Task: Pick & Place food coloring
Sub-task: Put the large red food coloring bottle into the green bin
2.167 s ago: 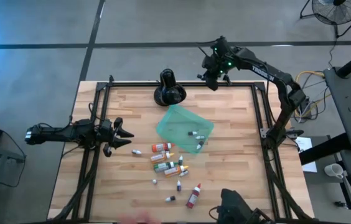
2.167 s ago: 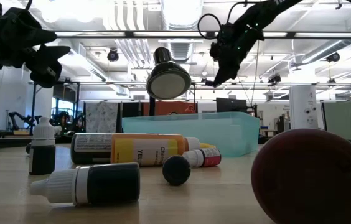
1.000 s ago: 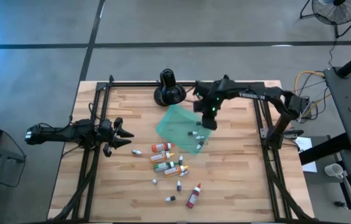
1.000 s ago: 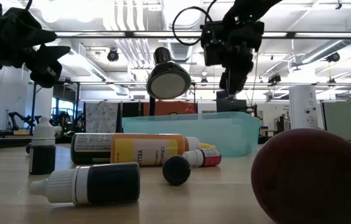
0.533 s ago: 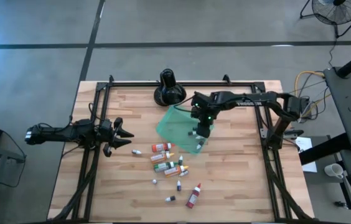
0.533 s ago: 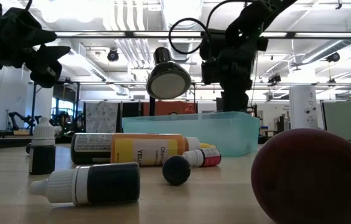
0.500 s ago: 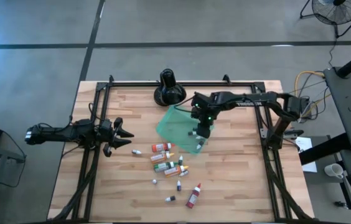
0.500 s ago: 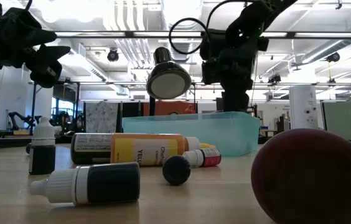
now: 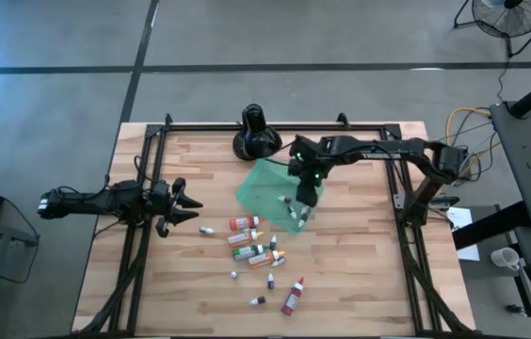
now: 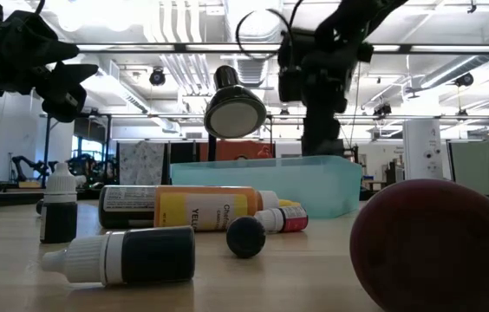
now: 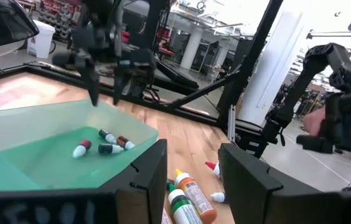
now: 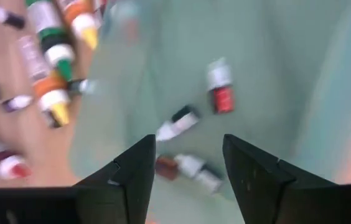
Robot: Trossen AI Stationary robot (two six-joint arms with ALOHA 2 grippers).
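The right gripper [image 9: 304, 196] is hovering over the teal tray [image 9: 258, 193], fingers parted and holding nothing, probably releasing; four dropper bottles [image 12: 188, 141] are lying inside, more bottles [image 9: 258, 250] scattered nearby. The left gripper [image 9: 188, 204] is waiting half-open, empty, at the table's edge.

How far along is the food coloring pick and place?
Done: four small bottles lie in the teal tray. In hand: nothing; the right gripper hangs open over the tray with empty jaws. Left: about a dozen bottles lie on the table outside the tray. The left gripper waits at the table's left side.
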